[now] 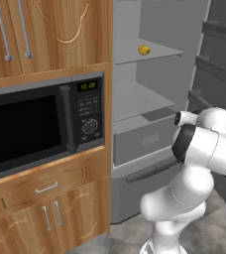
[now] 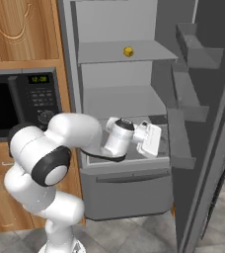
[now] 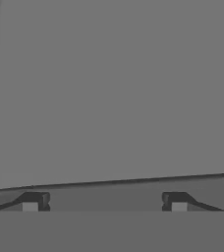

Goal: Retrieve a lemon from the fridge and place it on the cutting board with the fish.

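Spread and empty, the hand sits low by the fridge drawer; the lemon rests on an upper shelf. Best to rise, then approach level, fingers straddling it

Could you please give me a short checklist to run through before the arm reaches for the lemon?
1. Fridge door open: ok, shelves exposed.
2. Lemon located: ok, alone on the upper shelf, toward its front edge.
3. Gripper open and empty: ok, fingertips stand wide apart with nothing between them.
4. Gripper aimed at lemon: not ok, the hand sits low by the drawer, well below the lemon's shelf, facing a plain grey surface.
5. Path up to the shelf clear: cannot tell, the middle shelf edge lies between hand and lemon.
6. Cutting board and fish ready: cannot tell.
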You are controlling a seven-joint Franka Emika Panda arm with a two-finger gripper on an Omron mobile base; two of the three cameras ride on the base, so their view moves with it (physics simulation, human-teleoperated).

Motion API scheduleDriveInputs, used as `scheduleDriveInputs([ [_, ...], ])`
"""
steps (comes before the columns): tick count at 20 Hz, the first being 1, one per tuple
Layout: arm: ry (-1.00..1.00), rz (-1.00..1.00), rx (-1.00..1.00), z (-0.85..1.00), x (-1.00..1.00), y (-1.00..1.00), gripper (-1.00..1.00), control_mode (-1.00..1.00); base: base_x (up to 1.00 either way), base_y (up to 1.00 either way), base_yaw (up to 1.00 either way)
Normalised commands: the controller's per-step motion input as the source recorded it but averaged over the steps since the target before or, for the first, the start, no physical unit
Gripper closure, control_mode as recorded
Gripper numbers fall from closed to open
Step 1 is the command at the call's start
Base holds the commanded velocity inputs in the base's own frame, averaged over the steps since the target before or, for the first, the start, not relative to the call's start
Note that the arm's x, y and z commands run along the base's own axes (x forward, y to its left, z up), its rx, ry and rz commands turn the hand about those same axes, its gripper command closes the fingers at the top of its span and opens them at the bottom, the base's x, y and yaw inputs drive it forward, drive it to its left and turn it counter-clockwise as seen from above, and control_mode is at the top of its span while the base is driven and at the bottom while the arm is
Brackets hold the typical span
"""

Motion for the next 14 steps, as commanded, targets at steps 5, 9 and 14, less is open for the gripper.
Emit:
scheduleDriveInputs([
  [5,0.0,0.01,0.0,0.02,-0.09,-0.05,-1.0,-1.0,0.0,0.0,0.0],
  [9,0.0,0.02,-0.02,0.18,-0.1,0.81,-1.0,-1.0,0.0,0.0,0.0],
  [14,-0.25,-0.37,0.16,0.03,0.23,0.85,-1.0,-1.0,0.0,0.0,0.0],
])
